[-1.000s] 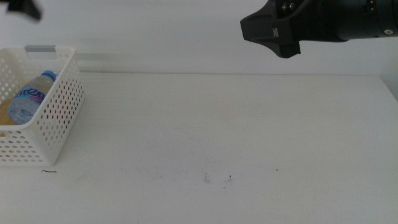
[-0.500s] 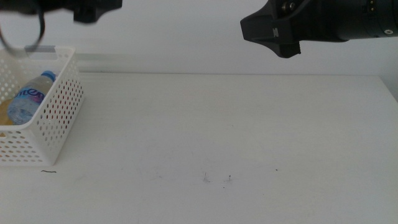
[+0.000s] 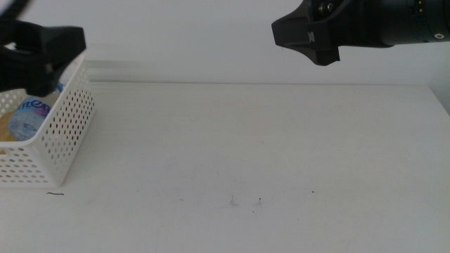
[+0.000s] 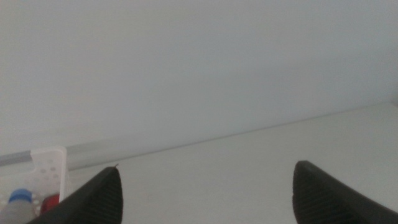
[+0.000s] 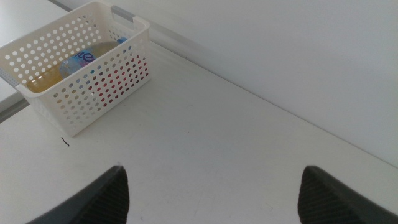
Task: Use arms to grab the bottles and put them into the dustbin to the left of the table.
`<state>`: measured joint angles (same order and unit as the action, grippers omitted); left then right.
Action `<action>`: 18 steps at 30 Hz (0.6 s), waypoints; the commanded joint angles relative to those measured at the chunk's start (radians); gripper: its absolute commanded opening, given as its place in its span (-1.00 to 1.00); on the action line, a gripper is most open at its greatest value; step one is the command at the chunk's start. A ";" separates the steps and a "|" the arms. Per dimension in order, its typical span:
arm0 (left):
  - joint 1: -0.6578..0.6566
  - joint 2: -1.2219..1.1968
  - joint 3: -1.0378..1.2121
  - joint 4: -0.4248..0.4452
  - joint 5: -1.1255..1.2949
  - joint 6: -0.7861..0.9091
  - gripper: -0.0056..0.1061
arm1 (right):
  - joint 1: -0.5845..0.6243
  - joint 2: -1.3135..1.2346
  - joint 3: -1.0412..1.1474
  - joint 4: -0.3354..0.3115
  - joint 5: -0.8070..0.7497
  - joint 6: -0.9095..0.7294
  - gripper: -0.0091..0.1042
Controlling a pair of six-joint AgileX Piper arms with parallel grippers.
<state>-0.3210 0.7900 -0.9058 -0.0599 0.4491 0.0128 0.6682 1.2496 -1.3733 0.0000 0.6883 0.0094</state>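
The dustbin (image 3: 60, 144) is a white perforated basket at the table's left edge. In it lie the clear water bottle (image 3: 29, 114) with blue cap and, beside it, the yellow tea bottle (image 5: 46, 78). The red can (image 4: 50, 203) shows in the left wrist view next to the blue cap (image 4: 19, 197). My left arm (image 3: 41, 50) hangs blurred just above the dustbin's far rim; its gripper (image 4: 207, 169) is open and empty. High at the back right hovers my right arm (image 3: 316, 36), whose gripper (image 5: 214, 169) is open and holds nothing.
The white table (image 3: 246, 147) carries only a few dark specks (image 3: 259, 202) near the front middle and a small dark mark (image 3: 55, 194) in front of the dustbin. A pale wall rises behind the table's far edge.
My left arm has swung into view at the top left and dropped lower over the dustbin. The right arm and the bottles in the dustbin have stayed put.
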 commanded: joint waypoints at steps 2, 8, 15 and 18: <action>0.001 -0.031 0.004 0.000 -0.005 -0.013 0.78 | -0.003 -0.007 -0.004 -0.013 -0.007 -0.003 0.59; 0.001 -0.036 0.004 0.013 -0.005 -0.013 0.78 | -0.003 -0.007 -0.004 -0.013 -0.007 -0.003 0.59; 0.001 -0.082 0.029 0.049 -0.030 -0.013 0.78 | -0.034 -0.032 0.079 -0.008 -0.084 -0.003 0.60; 0.013 -0.161 0.144 0.060 -0.060 -0.013 0.78 | -0.084 -0.110 0.234 -0.025 -0.277 -0.003 0.60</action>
<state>-0.3146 0.6680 -0.8110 -0.0087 0.4001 0.0070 0.6085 1.1745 -1.1904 -0.0055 0.4928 0.0094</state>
